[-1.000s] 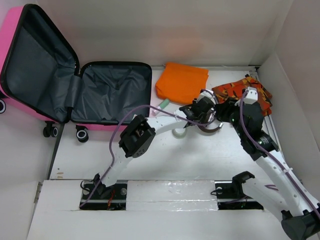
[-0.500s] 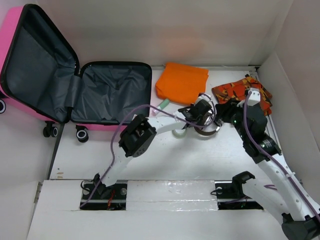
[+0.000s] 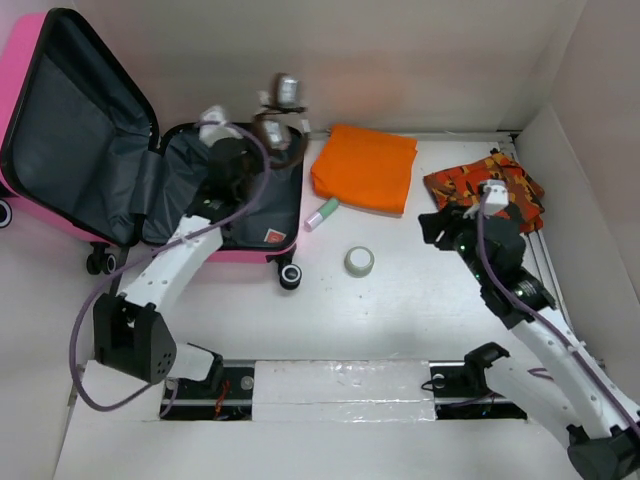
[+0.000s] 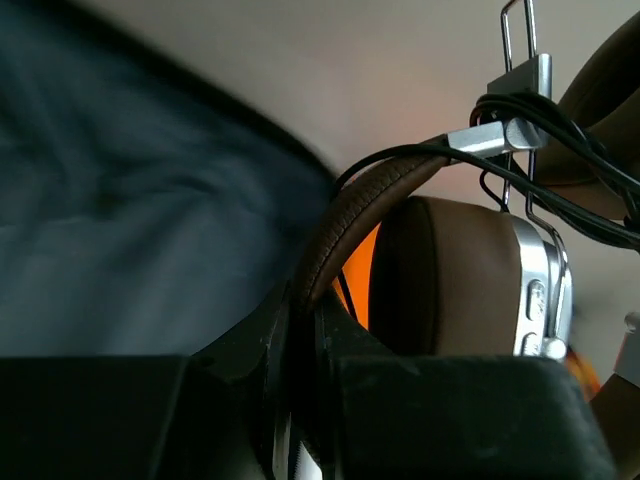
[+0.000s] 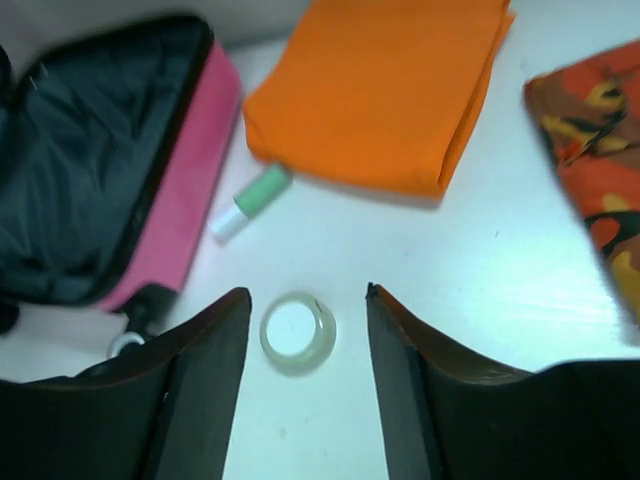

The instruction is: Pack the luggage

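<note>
**Top view:** the luggage (image 3: 85,150) lies open at the far left of the desk (image 3: 400,300). The left gripper (image 3: 258,135) holds headphones (image 3: 287,90) above its far right rim. The right gripper (image 3: 438,222) hangs near a tape roll (image 3: 359,261).

**Left wrist view:** jaws clenched on the headphones' brown band.

**Right wrist view:** jaws released, empty.

**Risk:** let go here, the headphones may strike the rim and fall outside.

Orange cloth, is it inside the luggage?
No, the orange cloth lies on the table to the right of the open luggage, outside it.
</note>
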Action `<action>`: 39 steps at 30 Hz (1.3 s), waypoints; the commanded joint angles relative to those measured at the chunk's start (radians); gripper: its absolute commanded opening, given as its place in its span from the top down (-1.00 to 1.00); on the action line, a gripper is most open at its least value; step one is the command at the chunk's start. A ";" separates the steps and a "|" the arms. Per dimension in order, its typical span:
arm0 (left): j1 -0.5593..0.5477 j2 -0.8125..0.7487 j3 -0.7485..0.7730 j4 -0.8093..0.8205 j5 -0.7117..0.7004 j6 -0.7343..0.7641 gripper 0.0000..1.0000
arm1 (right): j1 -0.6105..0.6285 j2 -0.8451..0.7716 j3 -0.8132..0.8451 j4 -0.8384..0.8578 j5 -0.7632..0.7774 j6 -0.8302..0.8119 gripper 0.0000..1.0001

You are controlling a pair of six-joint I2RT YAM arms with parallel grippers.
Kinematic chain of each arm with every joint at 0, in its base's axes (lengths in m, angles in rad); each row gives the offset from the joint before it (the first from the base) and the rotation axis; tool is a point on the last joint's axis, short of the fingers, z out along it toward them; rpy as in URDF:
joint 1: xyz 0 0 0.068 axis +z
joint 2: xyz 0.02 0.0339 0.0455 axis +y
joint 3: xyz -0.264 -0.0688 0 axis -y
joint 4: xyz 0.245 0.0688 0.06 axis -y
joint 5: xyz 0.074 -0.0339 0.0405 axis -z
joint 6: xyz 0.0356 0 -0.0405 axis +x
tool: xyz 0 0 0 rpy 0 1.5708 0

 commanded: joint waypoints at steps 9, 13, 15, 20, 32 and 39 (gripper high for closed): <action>0.374 0.201 -0.089 -0.083 -0.085 -0.270 1.00 | 0.215 0.323 -0.004 0.066 0.003 -0.061 -0.76; 0.411 0.270 -0.046 -0.159 -0.117 -0.302 1.00 | 0.286 0.465 0.033 0.075 0.066 -0.033 -0.99; 0.432 0.279 -0.046 -0.160 -0.140 -0.313 1.00 | 0.315 0.561 0.050 0.087 0.097 -0.021 -0.99; 0.475 0.313 -0.060 -0.172 -0.141 -0.355 1.00 | 0.329 0.771 0.134 0.087 0.185 -0.002 -0.99; 0.435 0.127 -0.150 -0.118 -0.167 -0.388 -1.00 | 0.338 0.980 0.232 0.110 0.238 -0.002 -0.99; 0.127 -0.163 -0.294 0.054 -0.293 -0.233 -1.00 | 0.329 1.041 0.242 0.131 0.218 0.019 -0.82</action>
